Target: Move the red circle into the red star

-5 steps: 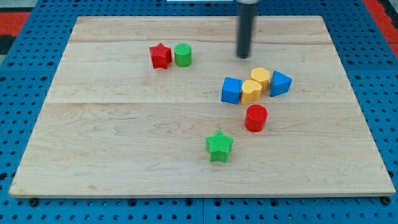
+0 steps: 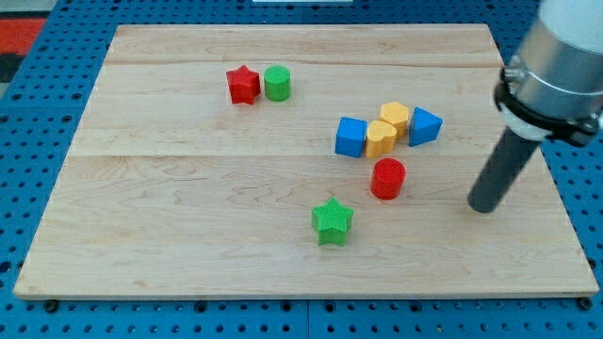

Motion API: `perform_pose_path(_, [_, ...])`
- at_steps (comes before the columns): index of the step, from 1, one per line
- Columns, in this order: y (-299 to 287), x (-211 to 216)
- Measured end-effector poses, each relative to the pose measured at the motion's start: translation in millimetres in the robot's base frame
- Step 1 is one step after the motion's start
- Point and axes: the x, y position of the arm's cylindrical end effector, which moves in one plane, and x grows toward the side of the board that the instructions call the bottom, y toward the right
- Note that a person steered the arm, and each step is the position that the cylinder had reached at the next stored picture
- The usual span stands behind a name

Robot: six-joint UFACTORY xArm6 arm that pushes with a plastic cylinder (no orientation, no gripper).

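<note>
The red circle (image 2: 387, 178) stands right of the board's middle, just below a cluster of blocks. The red star (image 2: 243, 85) lies at the upper left, touching a green circle (image 2: 277, 84) on its right. My tip (image 2: 482, 207) rests on the board to the right of the red circle, about a hundred pixels away and slightly lower. It touches no block.
A blue cube (image 2: 350, 137), two yellow blocks (image 2: 381, 138) (image 2: 395, 118) and a blue triangular block (image 2: 424, 125) cluster just above the red circle. A green star (image 2: 332, 221) lies below and left of it. The wooden board (image 2: 188, 188) sits on a blue pegboard.
My tip has moved from the upper middle of the board, above the cluster, down to the right of the red circle. No block has moved.
</note>
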Motion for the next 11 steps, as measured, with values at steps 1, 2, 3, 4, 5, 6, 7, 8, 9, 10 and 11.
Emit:
perform_pose_path(1, [-53.9,-4.9])
perform_pose_path(2, [-88.1,-12.4])
perform_pose_path(3, [-122.5,-14.9])
perform_pose_path(4, [-107.5,-25.0])
perform_pose_path(5, [-100.0,-43.4])
perform_pose_path(6, [-166.2,-40.4])
perform_pose_path(7, [-222.2,-42.6])
perform_pose_path(8, [-248.0,-63.3])
perform_pose_path(9, [-279.9,-73.7])
perform_pose_path(10, [-303.3,-77.4])
perform_pose_path(11, [-303.3,-109.1])
